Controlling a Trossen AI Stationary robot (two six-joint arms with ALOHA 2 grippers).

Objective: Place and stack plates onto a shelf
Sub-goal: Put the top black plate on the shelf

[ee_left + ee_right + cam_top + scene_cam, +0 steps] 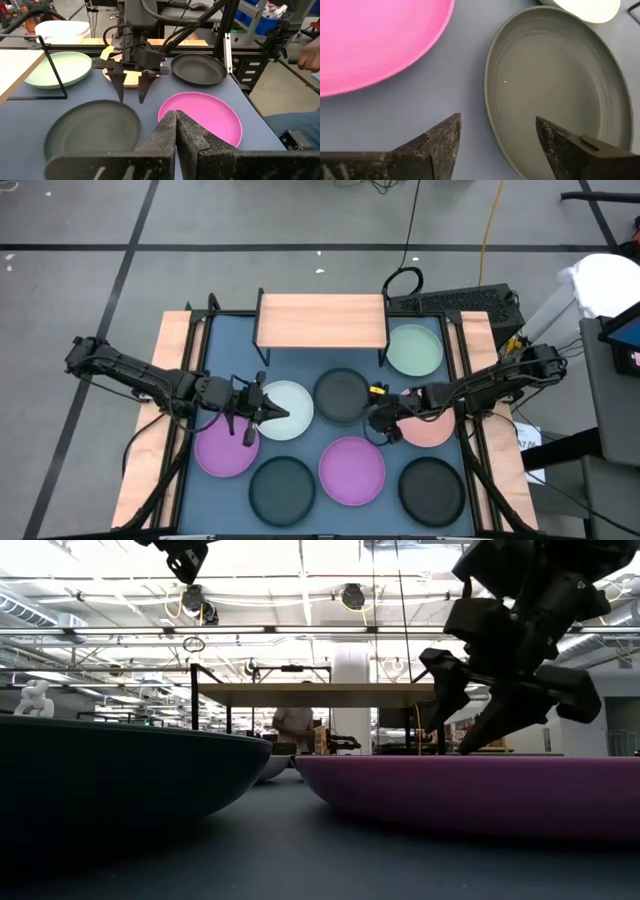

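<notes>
My right gripper is open and points down just above the near right rim of the middle dark charcoal plate. In the right wrist view one finger stands over the plate's inside and one over the tabletop outside. My left gripper is shut and empty, held high over the white plate; the low view shows it well above the table. All plates lie flat on the tabletop. The light-wood shelf stands bare at the far middle.
The other plates lie around the middle. They are mint green at the far right, pink under my right arm, purple at the left and near middle, and dark at the near left and near right.
</notes>
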